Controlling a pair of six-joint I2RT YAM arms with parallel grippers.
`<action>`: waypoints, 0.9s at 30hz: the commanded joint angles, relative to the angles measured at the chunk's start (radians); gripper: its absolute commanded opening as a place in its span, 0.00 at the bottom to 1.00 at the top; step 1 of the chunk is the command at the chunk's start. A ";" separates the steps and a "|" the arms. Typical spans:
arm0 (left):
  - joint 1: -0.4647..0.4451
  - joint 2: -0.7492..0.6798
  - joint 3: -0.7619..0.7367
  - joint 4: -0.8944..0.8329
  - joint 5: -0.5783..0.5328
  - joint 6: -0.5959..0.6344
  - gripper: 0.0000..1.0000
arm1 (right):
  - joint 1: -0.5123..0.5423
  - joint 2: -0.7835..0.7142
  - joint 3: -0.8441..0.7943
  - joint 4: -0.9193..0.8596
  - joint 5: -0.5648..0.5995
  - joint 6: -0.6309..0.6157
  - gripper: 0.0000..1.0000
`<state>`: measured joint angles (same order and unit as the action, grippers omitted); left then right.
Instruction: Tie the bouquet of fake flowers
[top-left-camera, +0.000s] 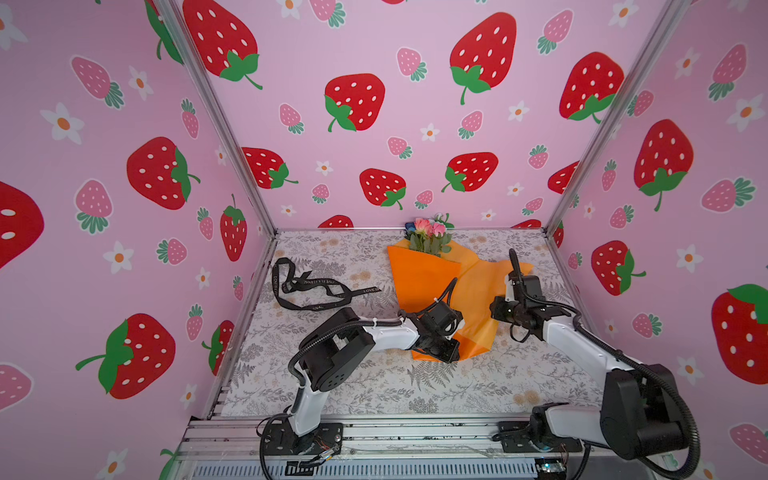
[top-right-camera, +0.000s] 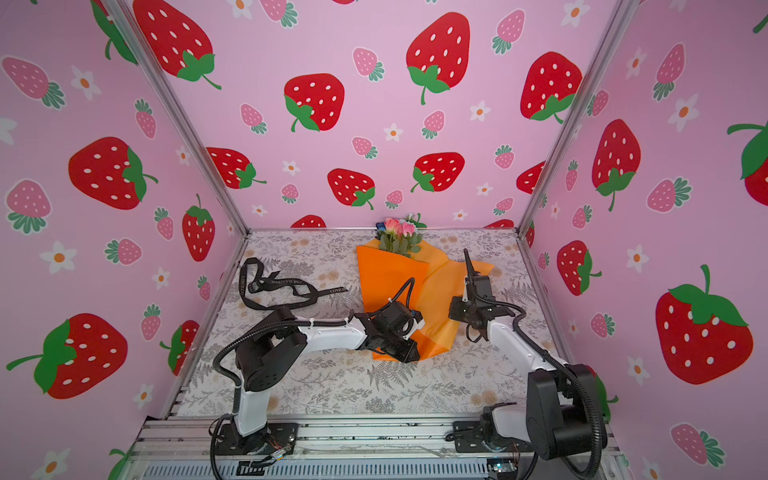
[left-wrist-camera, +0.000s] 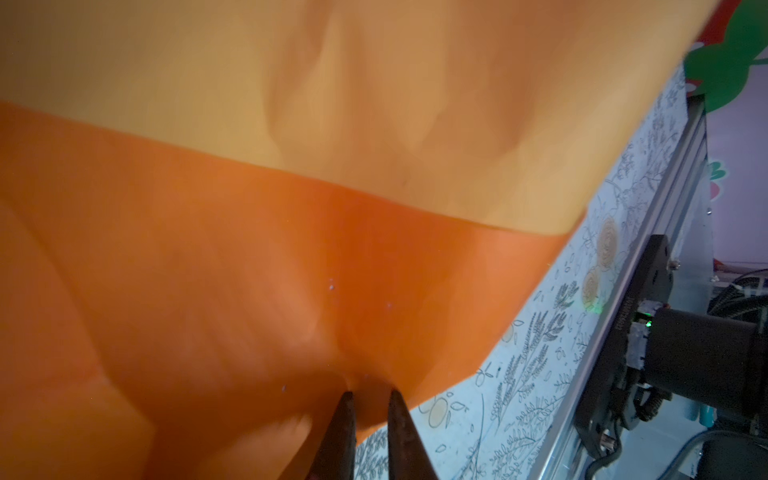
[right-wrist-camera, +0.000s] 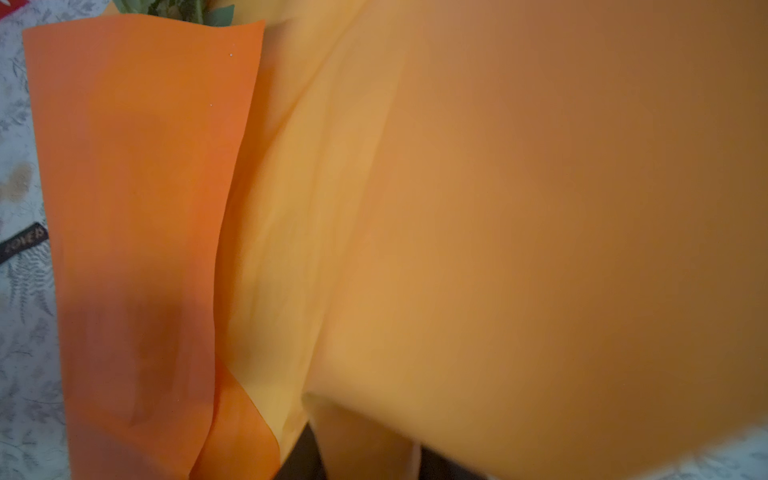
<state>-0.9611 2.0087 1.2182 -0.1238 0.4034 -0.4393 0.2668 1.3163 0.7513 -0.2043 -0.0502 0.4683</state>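
The bouquet of fake flowers (top-left-camera: 429, 235) (top-right-camera: 399, 233) lies on the table, its pink blooms and green leaves toward the back wall. It is wrapped in deep orange paper (top-left-camera: 419, 282) (left-wrist-camera: 208, 291) with a paler orange sheet (top-left-camera: 478, 299) (right-wrist-camera: 540, 208) spread to the right. My left gripper (top-left-camera: 445, 354) (left-wrist-camera: 371, 397) is shut on the near, narrow end of the orange wrap, which bunches between the fingertips. My right gripper (top-left-camera: 495, 309) (right-wrist-camera: 365, 457) is shut on a lifted fold of the pale sheet, which hides most of its fingers. The stems are hidden inside the paper.
A long black ribbon (top-left-camera: 307, 286) (top-right-camera: 278, 284) with pale lettering lies loosely coiled on the floral table cover, left of the bouquet. Its end (right-wrist-camera: 23, 241) shows beside the wrap. Pink strawberry walls close in three sides. The metal front rail (top-left-camera: 374, 432) carries both arm bases.
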 joint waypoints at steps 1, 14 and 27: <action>-0.001 0.015 -0.003 -0.037 -0.002 0.014 0.18 | 0.006 0.016 0.044 0.035 -0.013 -0.020 0.17; 0.002 -0.008 -0.028 -0.019 -0.017 0.007 0.18 | 0.101 0.048 0.147 0.053 -0.097 -0.060 0.23; 0.014 -0.122 -0.083 0.001 -0.030 -0.029 0.24 | 0.179 0.159 0.252 0.075 -0.151 -0.083 0.05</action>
<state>-0.9539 1.9507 1.1580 -0.1143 0.3916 -0.4522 0.4213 1.4528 0.9577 -0.1429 -0.1928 0.4091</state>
